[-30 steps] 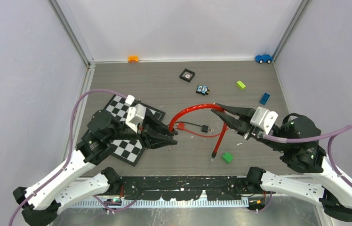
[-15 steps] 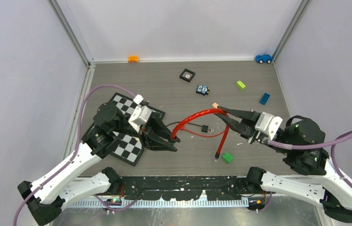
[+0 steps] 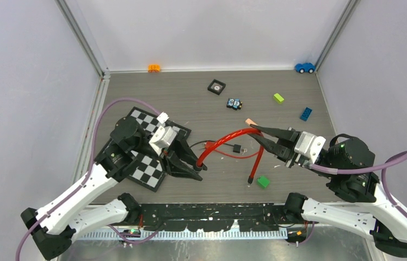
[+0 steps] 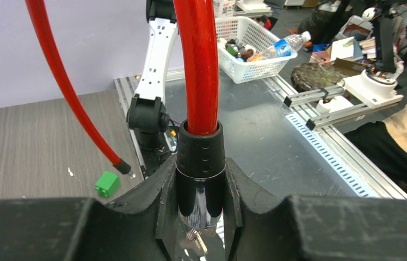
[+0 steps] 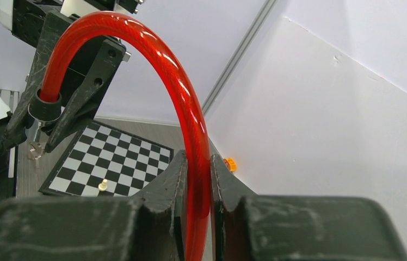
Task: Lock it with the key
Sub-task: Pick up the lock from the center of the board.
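Status: the lock is gripped but not closed.

1. Check the left gripper (image 3: 190, 163). In the left wrist view its fingers are pressed against the lock barrel (image 4: 200, 163), just under the black collar where the red cable (image 3: 228, 136) enters. The barrel sits left of centre in the overhead frame, beside the chessboard (image 3: 149, 171).

2. Check the right gripper (image 3: 261, 136). In the right wrist view its jaws pinch the cable on the right-hand leg of the arch, just past its top and well away from either end.

3. Locate the free end (image 3: 251, 178). It hangs down at lower centre of the overhead frame, near the green block (image 3: 263, 181), well apart from the barrel. The loop is therefore open.

4. Locate the key. A small metal piece (image 4: 197, 239) shows below the chrome part of the barrel. It may be the key seated in the keyway, but that edge of the frame is too dark to confirm.

Step in hand: presenting the two ends to each other.

Next move: bring the free end to the barrel socket and line it up with the barrel axis. Your right grip sits far from the tip, so expect the tip to swing; a hold nearer the tip would probably steer better. Only after seating should you turn the key.
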Robot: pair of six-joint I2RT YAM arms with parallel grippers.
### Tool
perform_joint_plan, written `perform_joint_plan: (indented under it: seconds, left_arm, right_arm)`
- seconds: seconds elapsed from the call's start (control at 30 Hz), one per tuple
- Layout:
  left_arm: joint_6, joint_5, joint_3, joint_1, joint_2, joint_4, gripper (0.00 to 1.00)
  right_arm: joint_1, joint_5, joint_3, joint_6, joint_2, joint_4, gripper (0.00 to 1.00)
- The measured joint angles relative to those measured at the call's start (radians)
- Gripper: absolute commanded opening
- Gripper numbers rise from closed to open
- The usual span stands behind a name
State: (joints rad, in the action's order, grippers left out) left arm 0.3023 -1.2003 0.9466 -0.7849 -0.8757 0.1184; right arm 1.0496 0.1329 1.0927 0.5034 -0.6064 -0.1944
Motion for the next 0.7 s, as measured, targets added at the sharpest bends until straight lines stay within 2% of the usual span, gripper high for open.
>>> perform_joint_plan:
  seconds: [0.07,0.17,0.23,0.47,0.7]
  left_arm:
    - [-0.025,0.017,0.000,0.000,0.011,-0.028,0.44]
    - [-0.093,0.093,0.004,0.000,0.039,-0.113,0.83]
    - [-0.136,0.149,0.020,0.000,0.050,-0.177,0.99]
    - [-0.253,0.344,0.083,0.000,0.068,-0.365,1.00]
    - [-0.390,0.563,0.150,0.000,0.135,-0.533,1.00]
  right_arm:
    - [0.000,0.000,0.000,0.001,0.000,0.000,0.01]
    - [0.000,0.003,0.000,0.007,0.000,-0.003,0.01]
    - [0.001,0.011,-0.002,0.014,-0.004,-0.018,0.01]
    - [0.002,0.004,-0.004,0.026,-0.012,-0.057,0.01]
    - [0.002,-0.087,0.054,0.034,-0.059,-0.193,0.01]
